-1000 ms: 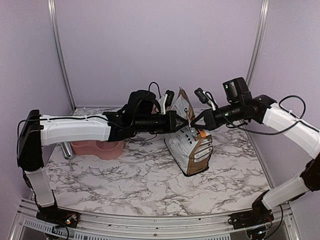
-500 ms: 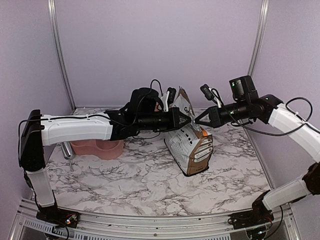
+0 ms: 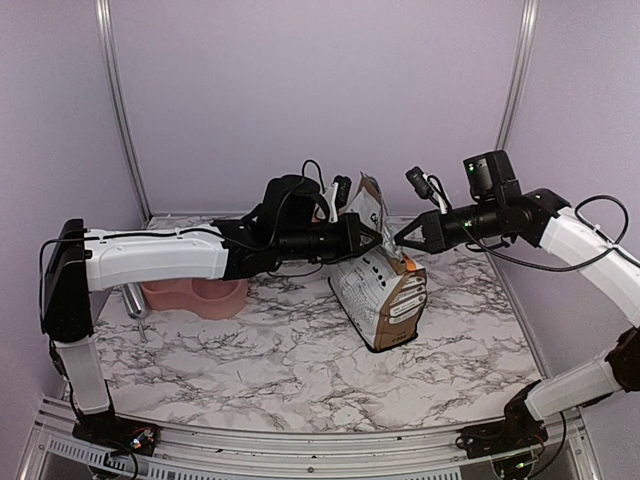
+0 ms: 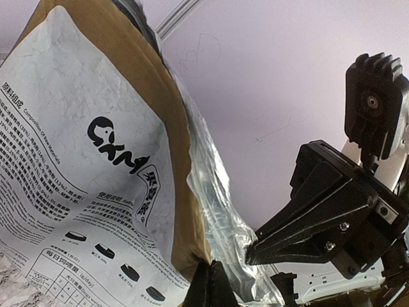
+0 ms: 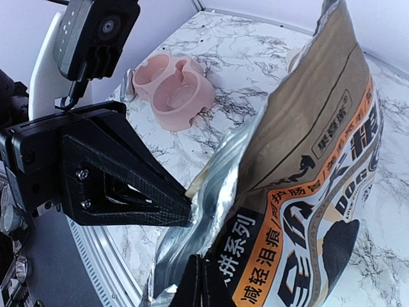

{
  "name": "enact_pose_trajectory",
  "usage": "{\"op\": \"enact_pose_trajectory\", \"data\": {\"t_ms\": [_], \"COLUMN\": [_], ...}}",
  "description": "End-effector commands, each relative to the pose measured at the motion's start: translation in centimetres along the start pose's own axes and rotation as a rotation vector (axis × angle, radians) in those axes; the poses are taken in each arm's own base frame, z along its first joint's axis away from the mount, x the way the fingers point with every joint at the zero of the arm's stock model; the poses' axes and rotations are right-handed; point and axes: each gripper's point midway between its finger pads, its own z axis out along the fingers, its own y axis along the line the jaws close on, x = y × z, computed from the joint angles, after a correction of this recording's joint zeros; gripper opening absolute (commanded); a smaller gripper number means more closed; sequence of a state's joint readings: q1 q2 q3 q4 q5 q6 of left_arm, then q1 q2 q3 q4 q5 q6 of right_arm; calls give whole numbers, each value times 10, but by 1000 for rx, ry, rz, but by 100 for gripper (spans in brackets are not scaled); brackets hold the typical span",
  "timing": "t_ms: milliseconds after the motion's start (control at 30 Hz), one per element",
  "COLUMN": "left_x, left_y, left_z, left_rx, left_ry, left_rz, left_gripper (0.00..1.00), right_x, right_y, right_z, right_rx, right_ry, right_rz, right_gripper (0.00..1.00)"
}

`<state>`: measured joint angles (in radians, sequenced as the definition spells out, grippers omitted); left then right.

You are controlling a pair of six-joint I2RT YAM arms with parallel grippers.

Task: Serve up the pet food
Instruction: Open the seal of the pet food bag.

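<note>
The left gripper is being seen pinched tight on one lip of the printed paper bag. Its fingertips are being pressed together over the brown edge beside the crinkled silver lining. The right gripper is being seen clamped likewise on the opposite lip, where foil and printed panel are being nipped between its fingertips. The two claws are being held tip to tip, just apart, above the bag's mouth. The pet food itself is not being shown in any view: the bag's inside is being hidden by the folded foil, so whether kibble lies there cannot be told. The bag is being stood upright on the marble table, right of centre, white and brown with dark lettering and orange bands. Well to its left, behind the left arm, a pink double bowl is being rested on the table, its two wells showing bare pink. A metal object is lying just beside it.
</note>
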<state>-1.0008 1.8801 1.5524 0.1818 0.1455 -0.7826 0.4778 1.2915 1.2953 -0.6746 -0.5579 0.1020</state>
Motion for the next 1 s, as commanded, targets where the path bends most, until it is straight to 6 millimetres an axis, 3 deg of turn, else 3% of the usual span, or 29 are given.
{"op": "enact_pose_trajectory", "data": {"t_ms": [0,233,367,667,967], "left_x": [-3,-2,-2,-3,-2], "left_y": [19,18,16,14,14], "left_z": [5,4,6,7,9], "left_rx": [-65,-47,-34,-27,-24], "left_ry": [-5,-14,-12,-11,-7], "left_rz": [-7,-5,-2,16,25], "left_gripper": [0,0,0,0,0], "right_x": [-22,-37,-44,-48,-50], "right_y": [0,4,7,-6,-3], "right_z": [-12,-15,-17,-5,13], "right_rx": [19,16,7,42,-15], "right_ry": [-68,-71,-72,-47,-37], "right_rz": [-38,-54,-63,-40,-14], "right_gripper": [8,39,50,53,51]}}
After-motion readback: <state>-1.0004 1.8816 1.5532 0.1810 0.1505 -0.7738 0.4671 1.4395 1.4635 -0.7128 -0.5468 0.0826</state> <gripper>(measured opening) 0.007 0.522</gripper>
